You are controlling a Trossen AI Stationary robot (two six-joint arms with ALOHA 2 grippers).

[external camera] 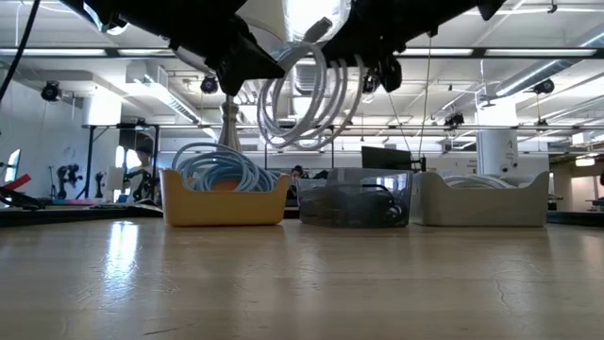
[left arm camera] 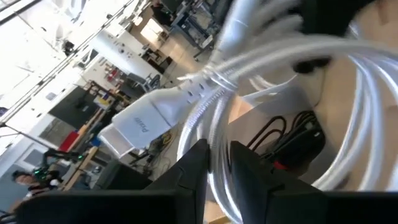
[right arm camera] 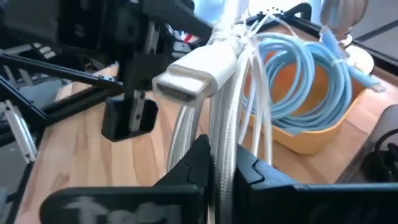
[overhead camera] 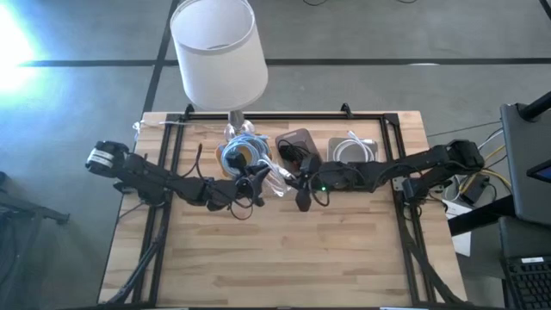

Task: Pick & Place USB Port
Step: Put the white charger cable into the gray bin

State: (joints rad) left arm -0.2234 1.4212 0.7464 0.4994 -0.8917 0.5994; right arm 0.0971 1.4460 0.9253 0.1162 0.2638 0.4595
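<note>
the coiled white cable [external camera: 307, 94] hangs in the air above the middle of the table [overhead camera: 284, 250], held between both arms, just near of the row of bins. the low view shows its loops dangling clear of the wood, which the high view, looking straight down, cannot tell; there the cable [overhead camera: 277, 178] is only a pale tangle between the two arms.

the left gripper [overhead camera: 250, 191] reaches in from the left. its wrist view shows its fingers [left arm camera: 191, 171] closed on several strands of the coil [left arm camera: 214, 134], with a flat white plug [left arm camera: 146, 124] tied into the bundle. the right gripper [overhead camera: 301, 191] comes from the right. its wrist view shows its fingers [right arm camera: 249, 171] pinched on the braided strands [right arm camera: 224, 143] just under the white plug [right arm camera: 196, 74].

behind the cable, along the far side, stand three bins: a yellow bin [external camera: 225, 198] of light blue cable [external camera: 219, 165] on the left, a clear bin [external camera: 354, 200] with black cable in the middle, and a pale bin [external camera: 484, 200] of white cable on the right. the high view shows the lamp's white shade [overhead camera: 218, 52] over the far edge, partly covering the yellow bin. the right wrist view also catches the left arm's dark finger [right arm camera: 130, 115] above the wood.
</note>
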